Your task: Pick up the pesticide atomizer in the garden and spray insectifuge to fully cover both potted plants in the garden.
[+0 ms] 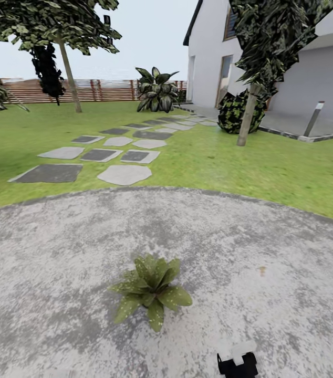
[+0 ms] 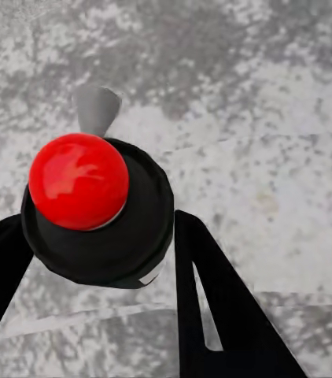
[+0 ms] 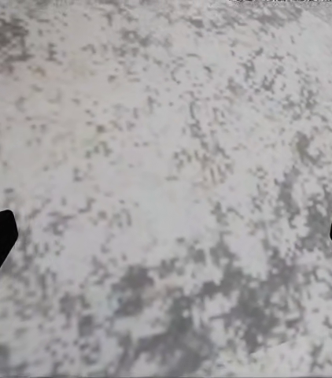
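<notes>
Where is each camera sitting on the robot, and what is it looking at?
Head view: up on the robot's head, looking forward and down over the paved patio, a potted plant, the lawn and the house.
Left wrist view: by the left gripper, looking along its black fingers, which are around the pesticide atomizer.
Right wrist view: by the right gripper, fingers wide apart, facing the ground.
All three views share the mottled grey paving.

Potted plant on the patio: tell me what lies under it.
The broad-leaved potted plant sits on the mottled grey paved patio, which shows all around it. Its spreading leaves cover whatever is directly beneath, so the pot and the paving under it cannot be seen.
</notes>
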You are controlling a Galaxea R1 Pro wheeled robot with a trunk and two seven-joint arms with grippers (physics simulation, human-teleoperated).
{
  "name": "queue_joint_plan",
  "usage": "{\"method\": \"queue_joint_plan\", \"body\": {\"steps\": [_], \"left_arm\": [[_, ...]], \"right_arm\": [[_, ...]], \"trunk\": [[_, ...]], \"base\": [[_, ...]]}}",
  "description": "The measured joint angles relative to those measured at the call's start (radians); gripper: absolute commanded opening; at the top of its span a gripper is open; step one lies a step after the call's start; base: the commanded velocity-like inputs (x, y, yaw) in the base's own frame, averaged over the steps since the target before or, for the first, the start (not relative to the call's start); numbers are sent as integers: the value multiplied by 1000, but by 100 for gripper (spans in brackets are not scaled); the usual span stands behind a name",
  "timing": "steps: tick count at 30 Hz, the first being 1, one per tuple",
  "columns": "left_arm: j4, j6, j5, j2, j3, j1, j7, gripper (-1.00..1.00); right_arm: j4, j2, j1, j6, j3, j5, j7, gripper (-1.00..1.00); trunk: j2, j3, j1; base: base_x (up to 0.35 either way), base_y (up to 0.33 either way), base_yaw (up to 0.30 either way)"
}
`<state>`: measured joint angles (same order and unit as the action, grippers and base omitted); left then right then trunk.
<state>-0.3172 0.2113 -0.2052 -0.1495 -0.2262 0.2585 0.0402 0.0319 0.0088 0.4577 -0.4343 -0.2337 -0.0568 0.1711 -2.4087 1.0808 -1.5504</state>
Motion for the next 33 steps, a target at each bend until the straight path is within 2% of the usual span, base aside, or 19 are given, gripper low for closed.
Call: {"method": "queue_joint_plan", "body": {"steps": [11,33], "left_arm": [[1,0,0,0,0,0,0,-100],[2,1,0,0,0,0,0,-100]], "right_arm": [[0,3,0,0,2,1,1,100],[1,3,-1,0,3,1,0,100]], "trunk": [[0,0,0],[0,0,0]], "base": [[2,321,-28],[0,321,-270]]}}
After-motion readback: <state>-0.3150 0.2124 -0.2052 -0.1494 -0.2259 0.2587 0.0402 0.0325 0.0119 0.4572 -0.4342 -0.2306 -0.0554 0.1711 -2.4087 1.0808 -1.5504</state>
